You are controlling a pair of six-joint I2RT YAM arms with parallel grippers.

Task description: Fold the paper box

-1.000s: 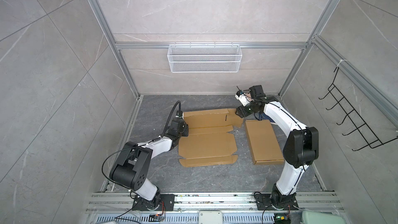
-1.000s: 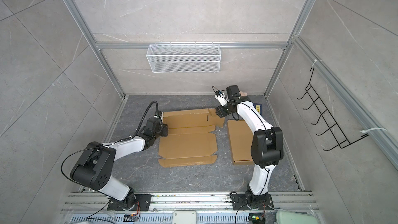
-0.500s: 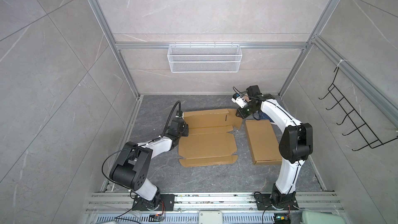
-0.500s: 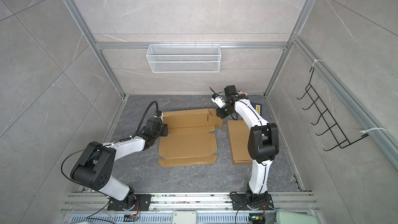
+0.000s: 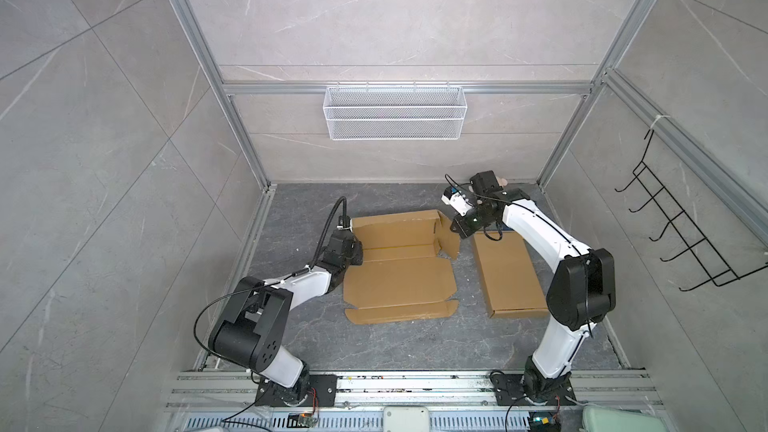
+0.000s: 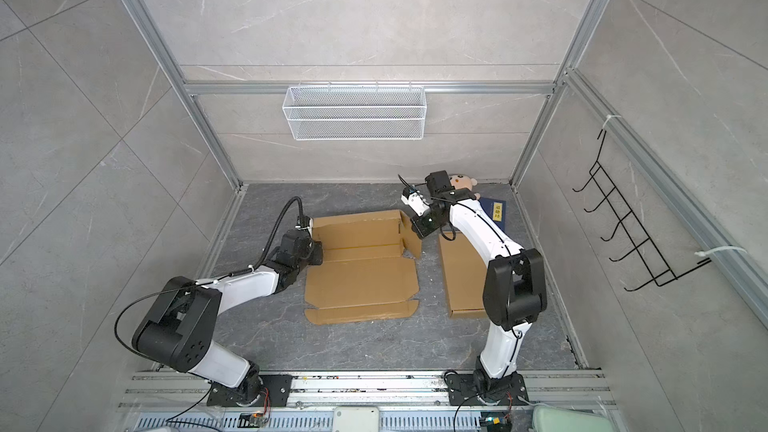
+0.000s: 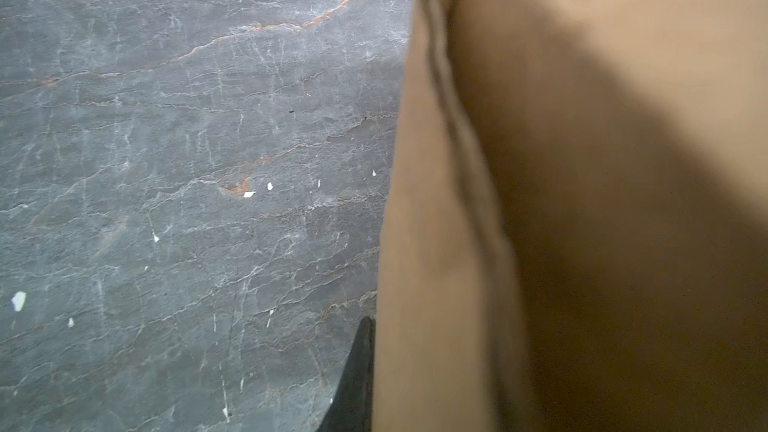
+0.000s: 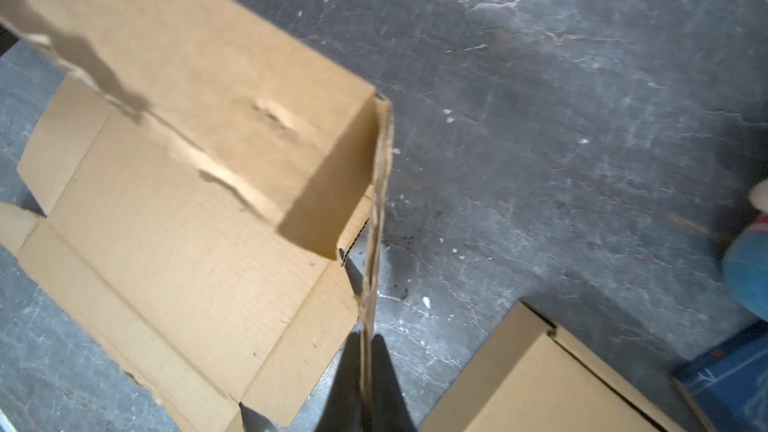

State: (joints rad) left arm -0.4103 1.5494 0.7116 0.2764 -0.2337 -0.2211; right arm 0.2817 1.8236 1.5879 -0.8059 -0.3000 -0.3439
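Since the earlier frame the right hand (image 8: 365, 371) has been closed on the raised side flap (image 5: 448, 238) of the box (image 5: 399, 280), laid part-open on the worktop (image 5: 395, 351) with its opposite edge pinched in the shut left hand (image 6: 312, 248), so the flap could be torn by a hard pull.

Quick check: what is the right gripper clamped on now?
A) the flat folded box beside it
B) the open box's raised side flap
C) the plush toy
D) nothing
B: in the right wrist view the right gripper is shut on the thin edge of the raised side flap of the open paper box.
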